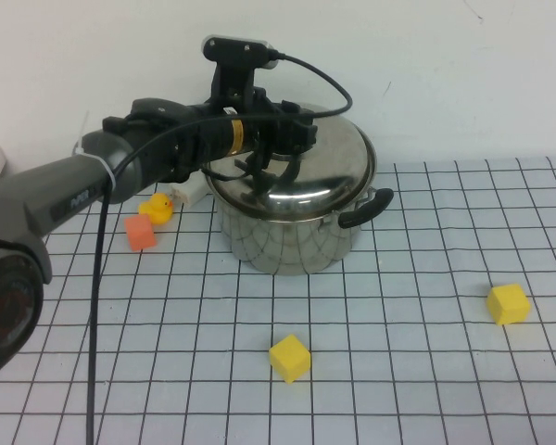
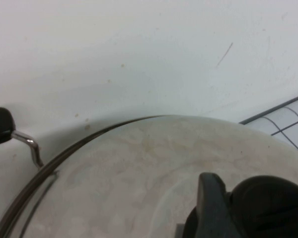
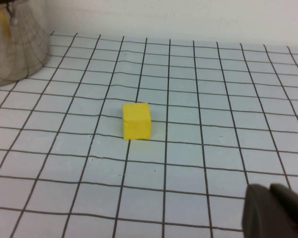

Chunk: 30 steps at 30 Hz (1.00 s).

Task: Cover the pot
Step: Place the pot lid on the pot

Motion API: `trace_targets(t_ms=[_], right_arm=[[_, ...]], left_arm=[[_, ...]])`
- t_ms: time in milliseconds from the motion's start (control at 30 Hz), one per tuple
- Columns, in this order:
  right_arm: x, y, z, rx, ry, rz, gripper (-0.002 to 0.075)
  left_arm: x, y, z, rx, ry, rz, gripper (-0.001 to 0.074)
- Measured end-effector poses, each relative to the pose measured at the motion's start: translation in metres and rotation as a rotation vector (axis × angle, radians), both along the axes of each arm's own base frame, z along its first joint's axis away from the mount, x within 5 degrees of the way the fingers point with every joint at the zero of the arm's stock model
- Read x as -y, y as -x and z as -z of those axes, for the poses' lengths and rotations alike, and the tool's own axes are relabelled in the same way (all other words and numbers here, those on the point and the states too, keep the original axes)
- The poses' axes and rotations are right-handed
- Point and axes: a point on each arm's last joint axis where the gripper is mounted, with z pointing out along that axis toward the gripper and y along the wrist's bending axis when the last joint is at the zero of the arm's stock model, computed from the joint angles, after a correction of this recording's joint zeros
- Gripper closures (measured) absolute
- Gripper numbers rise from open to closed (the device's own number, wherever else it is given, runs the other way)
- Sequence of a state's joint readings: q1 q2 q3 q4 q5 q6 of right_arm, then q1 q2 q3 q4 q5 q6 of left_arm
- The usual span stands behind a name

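The large shiny steel pot (image 1: pixel 292 243) stands at the back of the checked mat, one black side handle (image 1: pixel 366 209) showing on its right. The domed steel lid (image 1: pixel 332 165) lies over its mouth. My left gripper (image 1: pixel 276 159) is over the lid's middle, shut on its black knob (image 2: pixel 270 206), with one finger (image 2: pixel 211 201) against the knob. The lid's dome (image 2: pixel 139 173) fills the lower part of the left wrist view. My right gripper (image 3: pixel 275 212) is out of the high view; it hangs well above the mat with its fingers together and empty. The pot's wall (image 3: pixel 15 44) shows far off in that view.
A yellow cube (image 1: pixel 290 358) lies in front of the pot and another (image 1: pixel 508 303) to the right, also seen in the right wrist view (image 3: pixel 136 120). An orange cube (image 1: pixel 140 232) and a yellow rubber duck (image 1: pixel 157 208) lie left of the pot. A white wall stands behind.
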<state>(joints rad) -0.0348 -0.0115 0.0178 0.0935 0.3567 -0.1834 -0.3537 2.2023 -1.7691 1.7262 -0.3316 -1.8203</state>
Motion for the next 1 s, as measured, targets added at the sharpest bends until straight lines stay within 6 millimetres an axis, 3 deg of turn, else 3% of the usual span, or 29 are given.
trace_targets(t_ms=[500, 667, 767, 833, 900, 1000], right_arm=[[0.0, 0.0, 0.0, 0.0, 0.0, 0.0, 0.0717], [0.0, 0.0, 0.0, 0.0, 0.002, 0.0, 0.0717], [0.0, 0.0, 0.0, 0.0, 0.002, 0.0, 0.0717], [0.0, 0.0, 0.0, 0.0, 0.002, 0.0, 0.0717], [0.0, 0.0, 0.0, 0.0, 0.002, 0.0, 0.0717], [0.0, 0.0, 0.0, 0.0, 0.002, 0.0, 0.0717]], left_arm=[[0.017, 0.007, 0.0, 0.017, -0.019, 0.028, 0.0404], [0.016, 0.01, -0.008, 0.047, -0.046, 0.029, 0.0186], [0.015, 0.017, -0.03, 0.092, -0.044, 0.043, 0.0164], [0.013, 0.024, -0.056, 0.143, -0.027, 0.041, 0.0213], [0.007, 0.036, -0.093, 0.214, -0.002, 0.026, 0.0311], [-0.008, 0.058, -0.15, 0.326, 0.04, 0.004, 0.0528]])
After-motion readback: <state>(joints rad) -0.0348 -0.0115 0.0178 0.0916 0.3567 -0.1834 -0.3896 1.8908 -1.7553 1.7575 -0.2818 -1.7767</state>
